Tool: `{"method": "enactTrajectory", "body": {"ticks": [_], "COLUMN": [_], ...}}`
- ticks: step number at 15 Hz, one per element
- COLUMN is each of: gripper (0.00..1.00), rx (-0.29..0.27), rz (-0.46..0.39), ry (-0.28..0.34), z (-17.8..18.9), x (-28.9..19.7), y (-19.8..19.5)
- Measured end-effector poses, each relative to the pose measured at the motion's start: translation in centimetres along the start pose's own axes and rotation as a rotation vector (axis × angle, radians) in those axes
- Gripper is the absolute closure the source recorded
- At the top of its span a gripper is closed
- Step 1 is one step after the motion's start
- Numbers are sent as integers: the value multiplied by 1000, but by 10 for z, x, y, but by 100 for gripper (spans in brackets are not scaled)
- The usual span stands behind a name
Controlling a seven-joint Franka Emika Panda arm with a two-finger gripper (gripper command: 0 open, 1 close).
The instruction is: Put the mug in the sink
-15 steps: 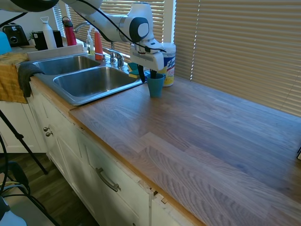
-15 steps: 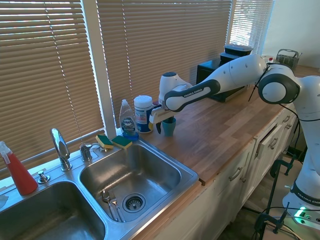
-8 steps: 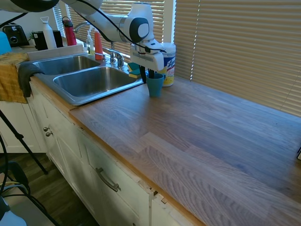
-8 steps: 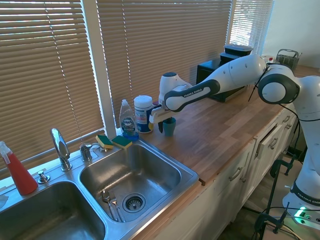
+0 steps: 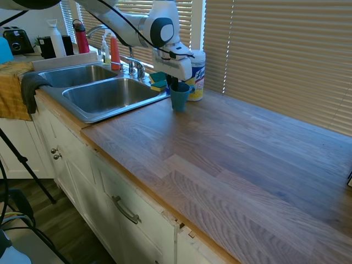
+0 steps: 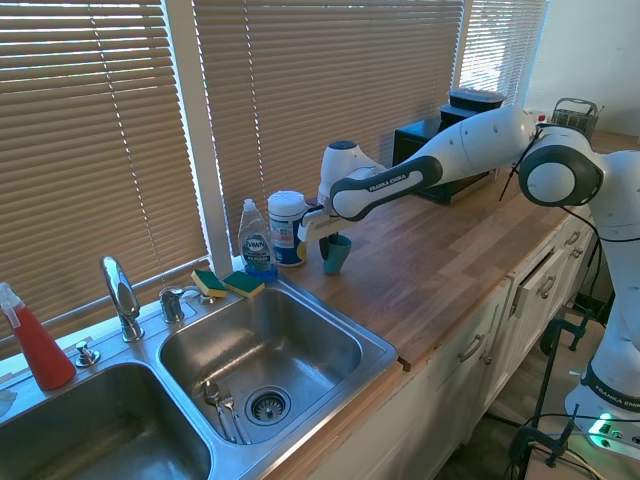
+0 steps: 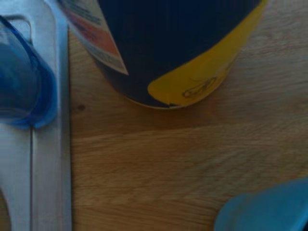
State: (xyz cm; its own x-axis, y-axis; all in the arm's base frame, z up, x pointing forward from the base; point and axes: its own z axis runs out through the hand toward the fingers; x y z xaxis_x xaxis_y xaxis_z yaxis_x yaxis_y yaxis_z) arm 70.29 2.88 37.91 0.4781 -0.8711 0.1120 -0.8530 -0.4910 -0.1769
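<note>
Teal tapered mug (image 5: 179, 97) (smooth plastic), gripper-held (image 5: 176, 86)

Tool (image 5: 177, 86) pointing down, fingers clamped, arm outstretched

The mug (image 5: 179, 97) hangs tilted in the tool (image 5: 175, 84), just above the desk (image 5: 231, 148), beside the sink (image 6: 270, 345). The wipes canister (image 6: 287, 228) stands just behind it, against the blinds.

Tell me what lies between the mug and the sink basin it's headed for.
Nothing visible blocks it. The mug, gripped at its rim by the gripper, stands tilted beside the sink's near basin. The sponges, dish soap bottle and wipes canister sit back by the window.
</note>
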Motion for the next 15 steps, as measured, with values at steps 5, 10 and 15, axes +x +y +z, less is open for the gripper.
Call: {"method": "enactTrajectory", "body": {"ticks": [5,10,15], "gripper": [100,100,100], "rx": [63,52,10], "rz": [-123,-240,-281], "ry": [24,18,1], "z": [-60,-45,45], "x": [-87,-204,-240], "y": [-22,-57,-98]}}
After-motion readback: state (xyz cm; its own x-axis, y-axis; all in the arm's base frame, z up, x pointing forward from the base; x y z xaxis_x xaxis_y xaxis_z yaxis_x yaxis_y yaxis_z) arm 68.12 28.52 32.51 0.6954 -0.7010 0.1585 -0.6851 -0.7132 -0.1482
